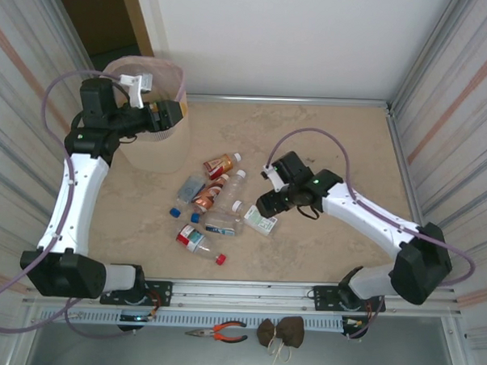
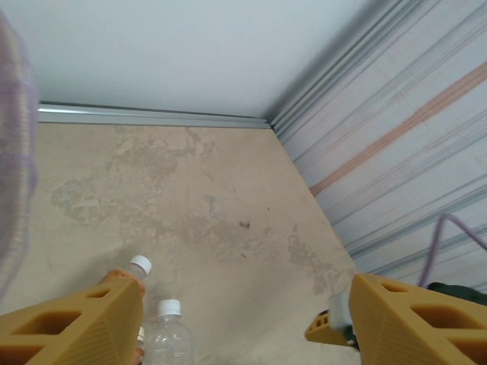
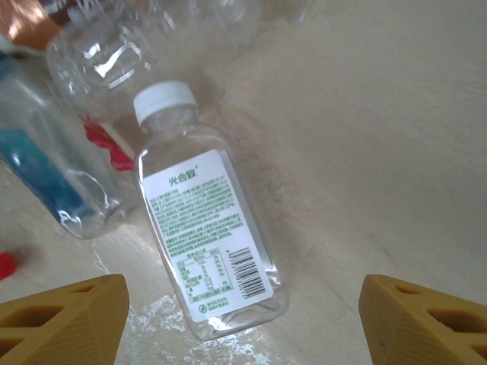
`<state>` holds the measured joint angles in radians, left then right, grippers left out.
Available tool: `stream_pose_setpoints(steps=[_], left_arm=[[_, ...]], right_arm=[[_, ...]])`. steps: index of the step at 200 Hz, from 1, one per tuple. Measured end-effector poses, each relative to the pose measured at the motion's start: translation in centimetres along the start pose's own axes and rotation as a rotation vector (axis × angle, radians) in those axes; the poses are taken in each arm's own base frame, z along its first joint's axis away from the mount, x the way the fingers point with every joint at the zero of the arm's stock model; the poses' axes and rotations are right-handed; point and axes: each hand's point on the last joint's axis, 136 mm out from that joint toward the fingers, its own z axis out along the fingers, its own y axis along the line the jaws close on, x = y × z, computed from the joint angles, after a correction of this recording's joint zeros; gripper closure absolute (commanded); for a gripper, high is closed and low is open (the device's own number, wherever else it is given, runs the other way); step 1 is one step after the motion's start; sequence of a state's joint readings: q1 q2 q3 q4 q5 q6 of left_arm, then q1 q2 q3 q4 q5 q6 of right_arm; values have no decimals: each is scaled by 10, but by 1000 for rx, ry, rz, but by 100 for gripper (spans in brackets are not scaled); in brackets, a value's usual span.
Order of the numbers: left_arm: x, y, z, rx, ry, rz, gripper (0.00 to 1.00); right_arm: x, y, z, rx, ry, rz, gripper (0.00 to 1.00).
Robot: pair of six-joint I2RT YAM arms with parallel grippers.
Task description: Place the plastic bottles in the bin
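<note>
The bin [image 1: 159, 150] is a beige wastebasket with a pale liner, standing at the far left. My left gripper [image 1: 167, 114] hangs at its rim, open and empty [image 2: 243, 328]; beyond its fingers lie two white-capped bottles [image 2: 169, 319]. Several plastic bottles [image 1: 218, 199] lie in a loose heap mid-table. My right gripper [image 1: 267, 208] hovers low over the heap's right edge, open [image 3: 243, 319]. A clear square bottle with a white cap and a white-and-green label [image 3: 209, 228] lies flat between and ahead of its fingers, untouched. Other clear bottles [image 3: 68, 175] lie just beyond it.
Corrugated metal walls [image 1: 449, 94] close in both sides, with a white wall at the back. A metal rail [image 1: 247, 292] runs along the near edge. Pliers [image 1: 218, 333] and a brown bundle [image 1: 281, 331] lie below it. Bare tabletop stretches to the far right [image 1: 342, 146].
</note>
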<state>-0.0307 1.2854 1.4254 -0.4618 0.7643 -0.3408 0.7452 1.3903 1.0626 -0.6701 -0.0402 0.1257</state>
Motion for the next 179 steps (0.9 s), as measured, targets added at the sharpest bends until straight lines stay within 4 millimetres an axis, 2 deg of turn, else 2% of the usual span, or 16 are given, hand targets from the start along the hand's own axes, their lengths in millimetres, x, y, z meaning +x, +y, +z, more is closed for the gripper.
stream_pose_setpoints(steps=[27, 58, 102, 131, 179], left_arm=[[4, -5, -3, 5, -6, 4, 27], [11, 3, 1, -9, 2, -23, 27], [13, 7, 2, -26, 2, -29, 26], [13, 8, 2, -27, 2, -29, 26], [13, 8, 2, -28, 4, -31, 26]], right_arm=[[10, 17, 22, 19, 85, -109, 20], [17, 33, 38, -1, 139, -203, 19], [16, 32, 56, 14, 184, -242, 17], [22, 27, 68, 36, 225, -264, 14], [27, 24, 81, 49, 263, -287, 15]])
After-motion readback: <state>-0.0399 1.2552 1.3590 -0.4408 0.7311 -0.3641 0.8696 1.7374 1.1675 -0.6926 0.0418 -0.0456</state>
